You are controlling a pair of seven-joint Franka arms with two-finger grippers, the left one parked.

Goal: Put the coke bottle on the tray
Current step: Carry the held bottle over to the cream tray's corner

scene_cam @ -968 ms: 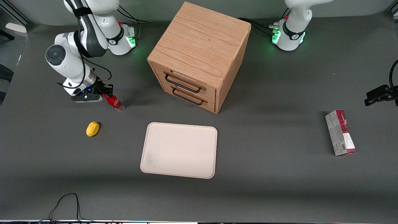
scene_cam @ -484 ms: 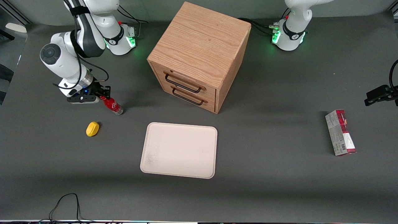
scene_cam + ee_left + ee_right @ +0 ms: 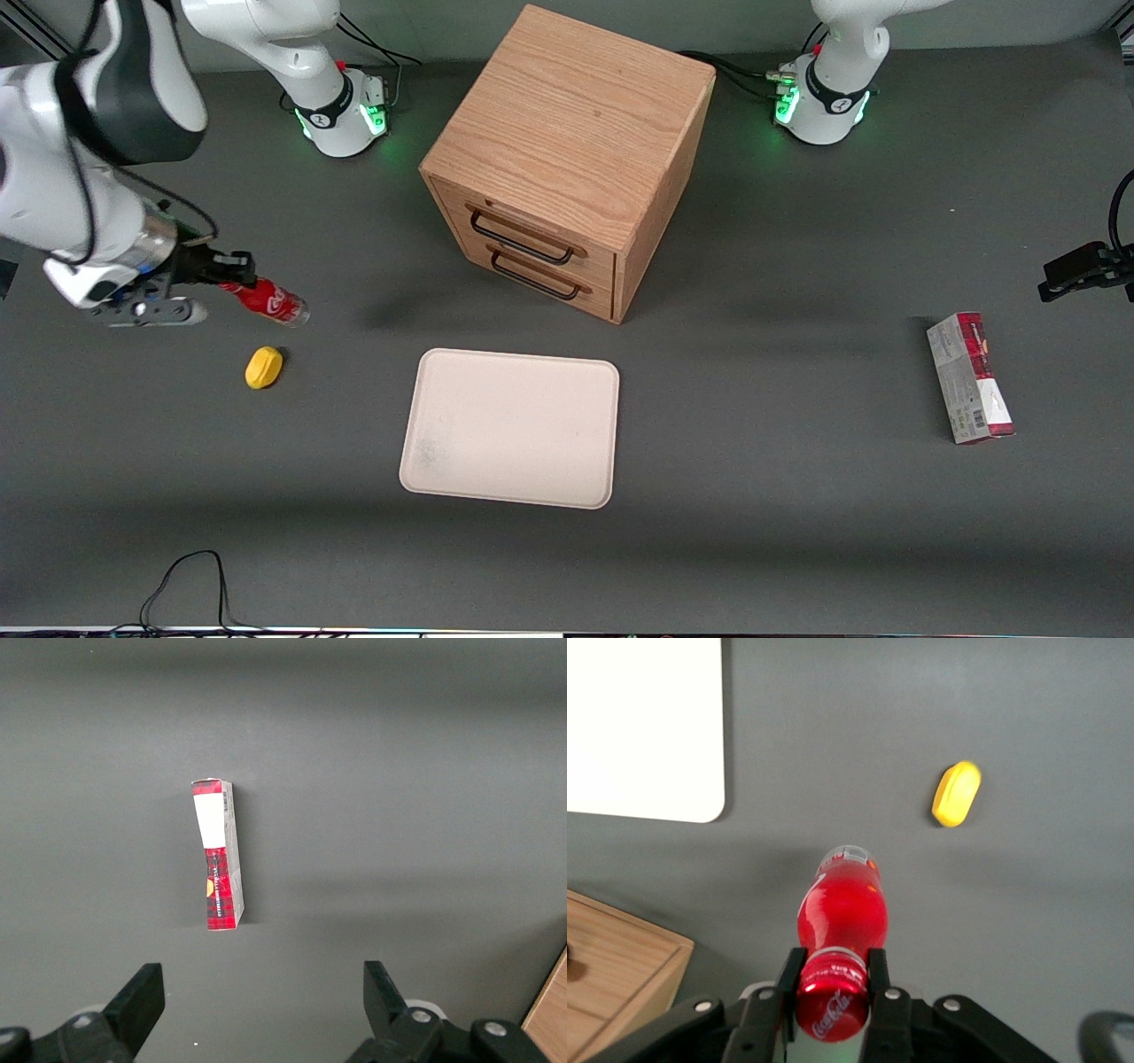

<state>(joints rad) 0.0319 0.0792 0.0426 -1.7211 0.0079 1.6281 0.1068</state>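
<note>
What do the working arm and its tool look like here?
The right arm has glossy white shells with a black joint band and black cables along it. Its tool has two black fingers on a black body with silver screws. The white base glows green.

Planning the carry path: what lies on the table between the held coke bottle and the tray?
Bare grey table; the front view shows nothing between coke bottle, held in the gripper, and tray.

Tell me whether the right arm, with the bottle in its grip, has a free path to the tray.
Probably yes: the gripper, shut on the coke bottle, hangs above the table; only bare table lies toward the tray, the lemon off to the side.
</note>
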